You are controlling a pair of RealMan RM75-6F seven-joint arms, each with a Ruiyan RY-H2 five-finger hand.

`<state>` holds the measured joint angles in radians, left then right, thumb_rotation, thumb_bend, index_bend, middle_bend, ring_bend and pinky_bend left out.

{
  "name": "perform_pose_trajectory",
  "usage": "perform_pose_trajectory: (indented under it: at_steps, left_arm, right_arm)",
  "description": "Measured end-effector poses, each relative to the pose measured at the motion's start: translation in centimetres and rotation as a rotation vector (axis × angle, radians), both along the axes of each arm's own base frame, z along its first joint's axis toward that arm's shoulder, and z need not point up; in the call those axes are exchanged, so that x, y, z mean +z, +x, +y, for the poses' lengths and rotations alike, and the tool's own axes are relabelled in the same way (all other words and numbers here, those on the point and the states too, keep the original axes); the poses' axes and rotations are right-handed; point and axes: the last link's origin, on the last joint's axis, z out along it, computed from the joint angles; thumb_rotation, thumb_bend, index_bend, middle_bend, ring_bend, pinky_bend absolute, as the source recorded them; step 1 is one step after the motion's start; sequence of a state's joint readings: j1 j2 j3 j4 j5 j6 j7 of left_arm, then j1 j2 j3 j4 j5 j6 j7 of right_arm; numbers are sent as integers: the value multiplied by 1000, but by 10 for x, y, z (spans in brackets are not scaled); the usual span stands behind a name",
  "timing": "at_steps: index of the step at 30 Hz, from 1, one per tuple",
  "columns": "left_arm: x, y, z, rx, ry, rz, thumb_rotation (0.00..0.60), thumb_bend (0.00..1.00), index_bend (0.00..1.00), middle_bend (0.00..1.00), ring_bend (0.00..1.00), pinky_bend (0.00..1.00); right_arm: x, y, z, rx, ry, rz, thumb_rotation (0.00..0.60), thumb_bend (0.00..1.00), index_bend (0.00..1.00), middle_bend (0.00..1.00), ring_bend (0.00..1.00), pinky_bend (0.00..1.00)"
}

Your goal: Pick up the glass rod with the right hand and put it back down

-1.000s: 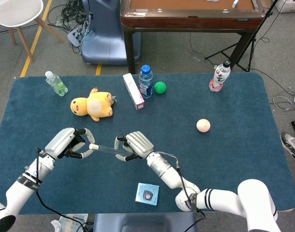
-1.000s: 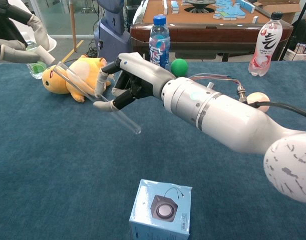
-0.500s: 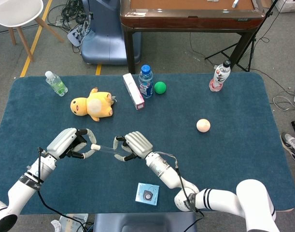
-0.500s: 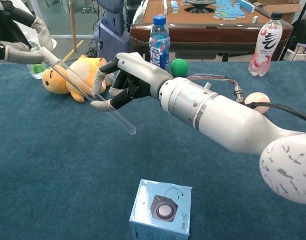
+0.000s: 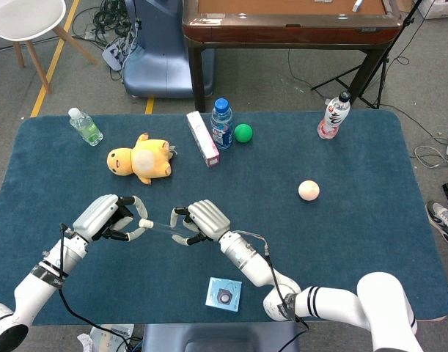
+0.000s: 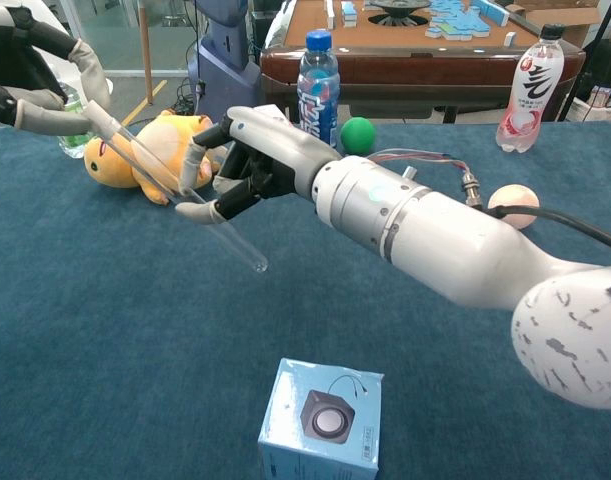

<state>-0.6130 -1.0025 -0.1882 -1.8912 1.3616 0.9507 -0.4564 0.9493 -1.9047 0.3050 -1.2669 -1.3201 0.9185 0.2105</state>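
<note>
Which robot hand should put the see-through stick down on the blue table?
Probably the right hand: its fingers already pinch the glass rod near its middle. The left hand only touches the rod's far end.

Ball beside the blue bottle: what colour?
Green ball; clearest in chest view, right of the blue bottle.

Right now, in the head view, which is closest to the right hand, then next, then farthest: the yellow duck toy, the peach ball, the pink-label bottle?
From the right hand:
1. Yellow duck toy, up and left.
2. Peach ball, off to the right.
3. Pink-label bottle, at the far right edge.
</note>
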Motion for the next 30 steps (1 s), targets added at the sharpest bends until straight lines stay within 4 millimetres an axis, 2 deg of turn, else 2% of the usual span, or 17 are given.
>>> perform_pose_trajectory:
  at_steps: [21,30]
  left_arm:
    - [-5,1,-1,-5,-4,-6,600,295,566,1000,1000,1000]
    - [-4,-2,-2,-13,-14,14,600,293,300,1000,1000,1000]
  right_arm:
    - [-2,6,0,-25,5,-27,600,533,707,1000,1000,1000]
    - [0,1,0,-23,-3,-3,600,533,708,1000,1000,1000]
